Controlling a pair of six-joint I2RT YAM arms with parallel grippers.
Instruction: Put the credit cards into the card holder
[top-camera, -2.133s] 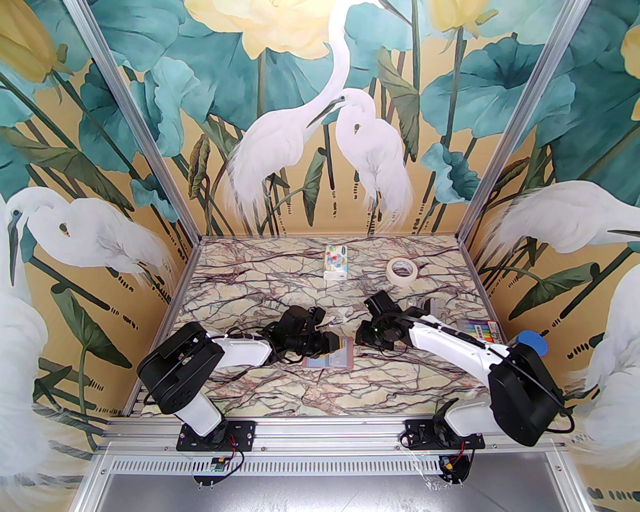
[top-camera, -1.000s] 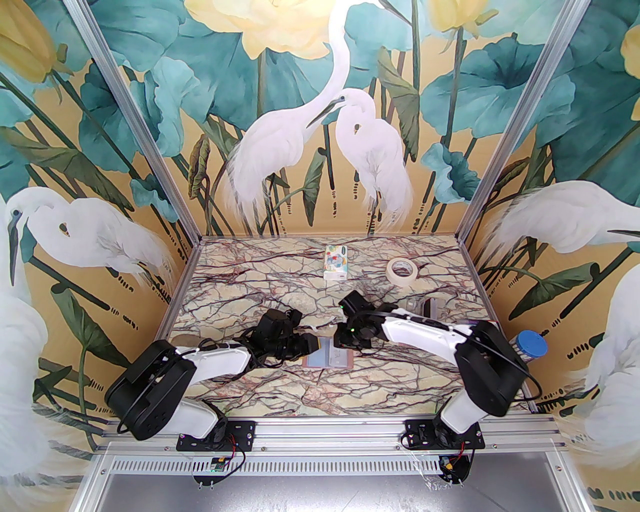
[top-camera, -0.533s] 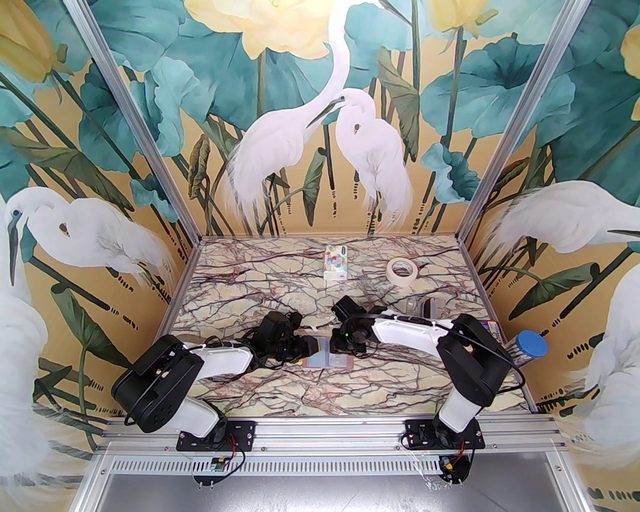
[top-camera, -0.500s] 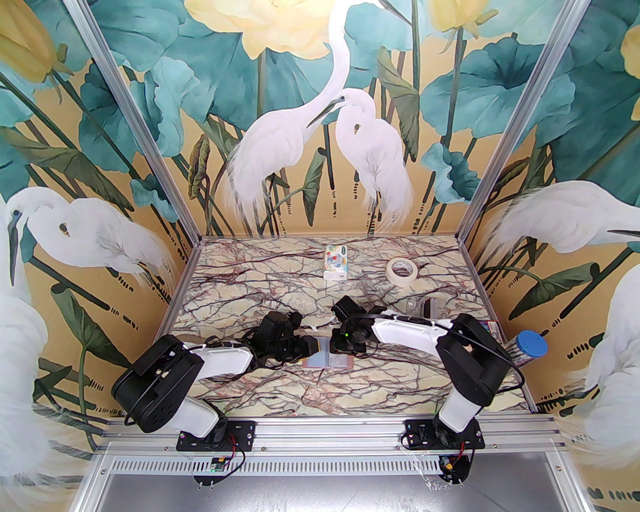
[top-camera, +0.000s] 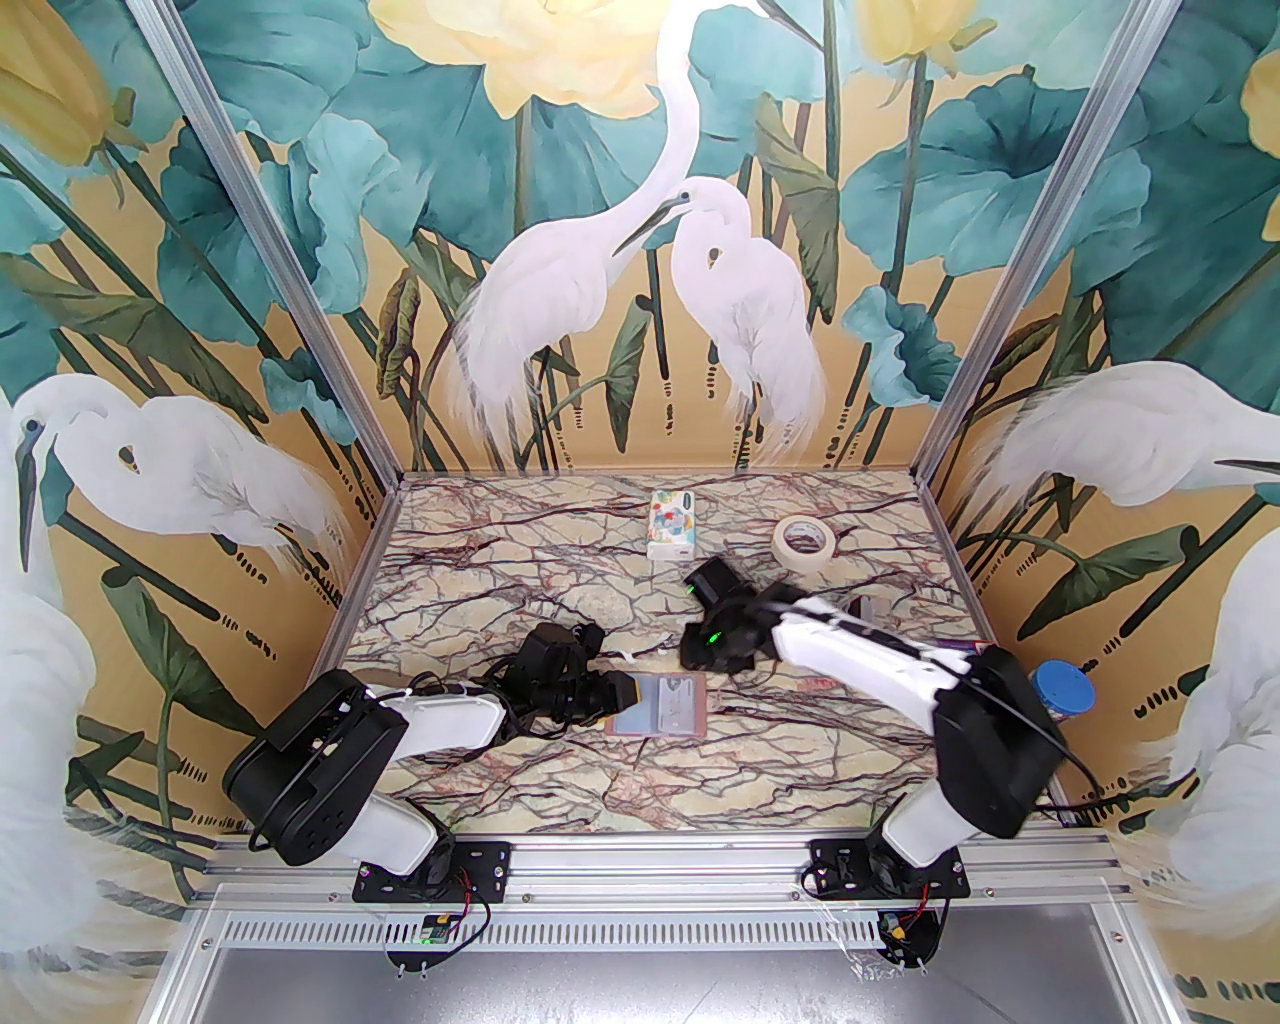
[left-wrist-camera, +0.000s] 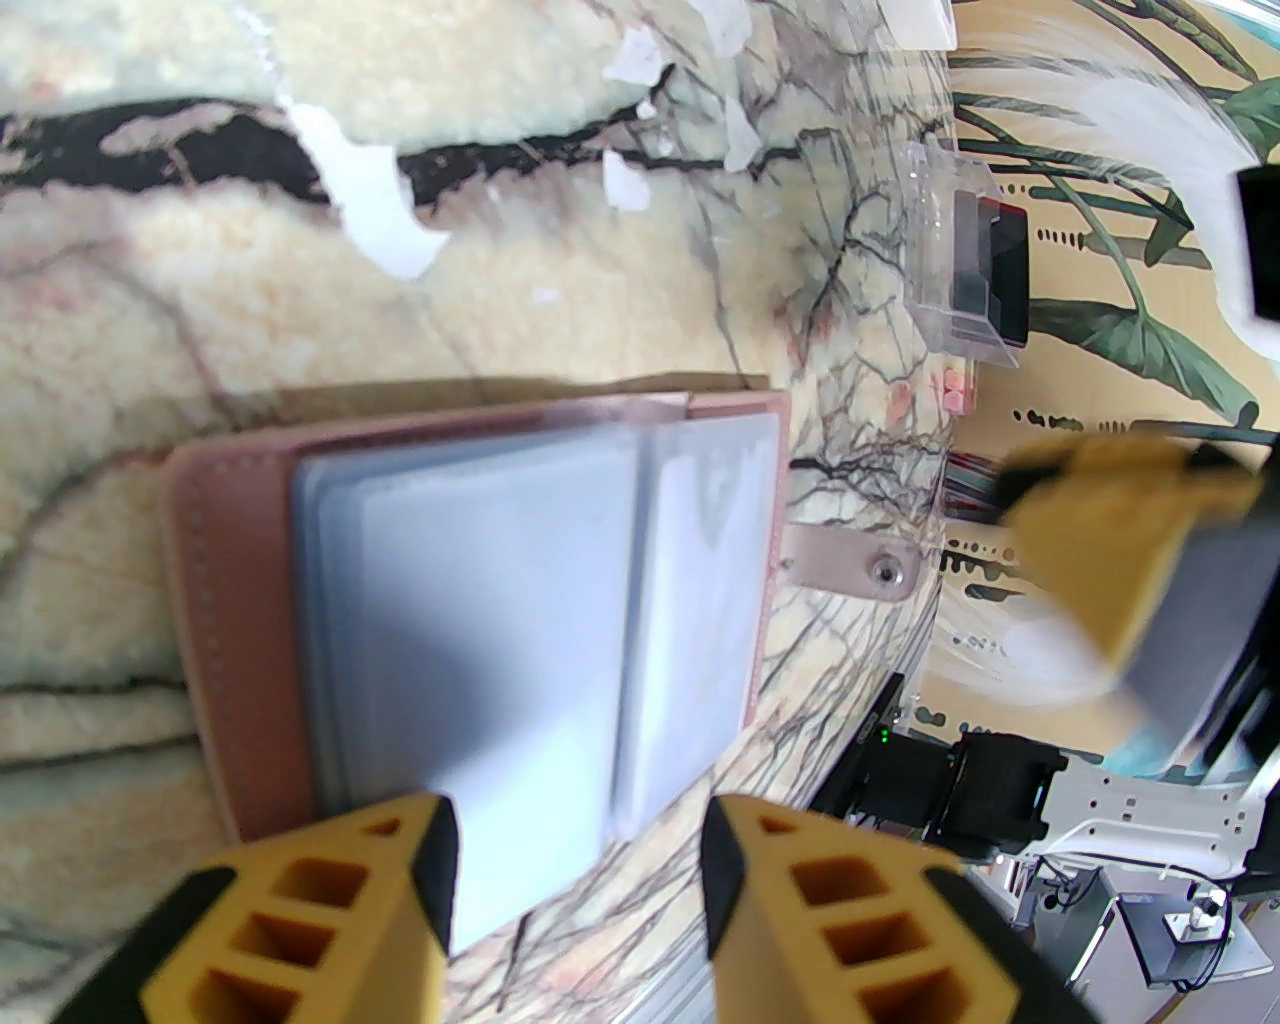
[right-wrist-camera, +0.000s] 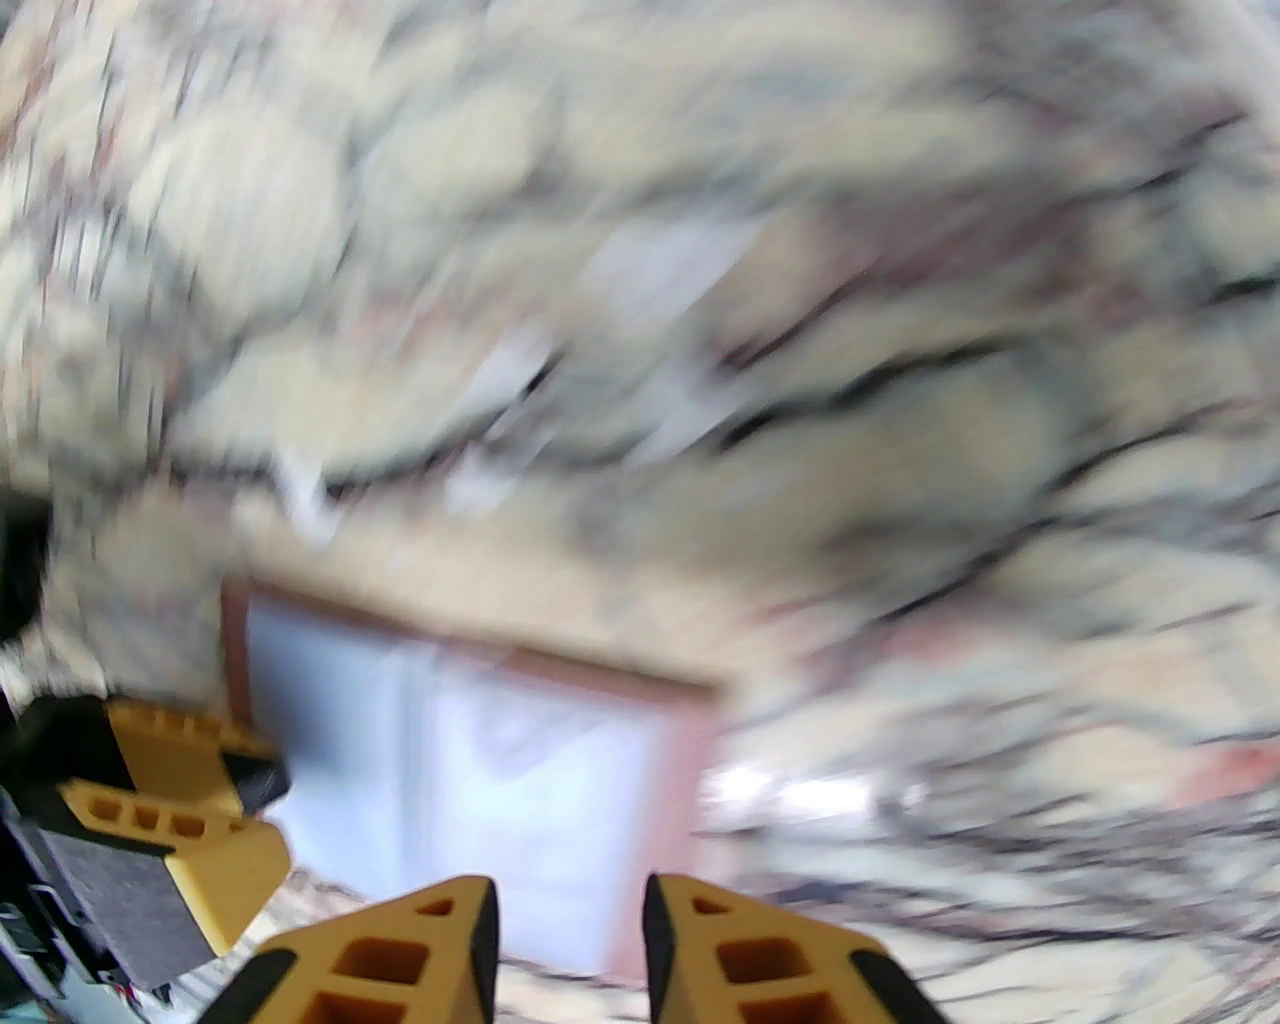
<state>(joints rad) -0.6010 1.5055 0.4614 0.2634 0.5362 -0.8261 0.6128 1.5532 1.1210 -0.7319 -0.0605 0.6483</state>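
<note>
**Left claw and card holder.** Nearest the arm bases, the left claw (left-wrist-camera: 575, 840) is being held low at the left edge of the card holder (left-wrist-camera: 230, 600). The holder is lying open and flat on the table (top-camera: 560, 780), with its pale blue sleeves (left-wrist-camera: 480, 600) facing up. The jaws are standing partly apart. A loose sleeve leaf is reaching in beside one finger, but nothing is being clamped. The claw is therefore judged to be steadying the holder, not gripping it.

**Card.** In the sleeve farthest from this claw, a pale card (left-wrist-camera: 700, 560) is seemingly sitting tucked in, though the view is too soft for certainty.

**Right claw.** Above and just beyond the holder's far edge, the right claw (right-wrist-camera: 565, 900) is hovering. Its jaws are parted only narrowly and are carrying nothing.

**Background.** Farther right, a clear box (left-wrist-camera: 940, 250) with dark contents is standing. At the back of the table, a tissue pack (top-camera: 671, 522) and a tape roll (top-camera: 805, 543) are lying well apart from the work.

**Step in hand.** This is judged to be the gap between one insertion and the next pick-up. Where any further card is lying cannot be told. For the next move, wider jaws, a grip on a card's thin edge and a level approach to a sleeve mouth are being called for, with the holder pinned by the left claw.
</note>
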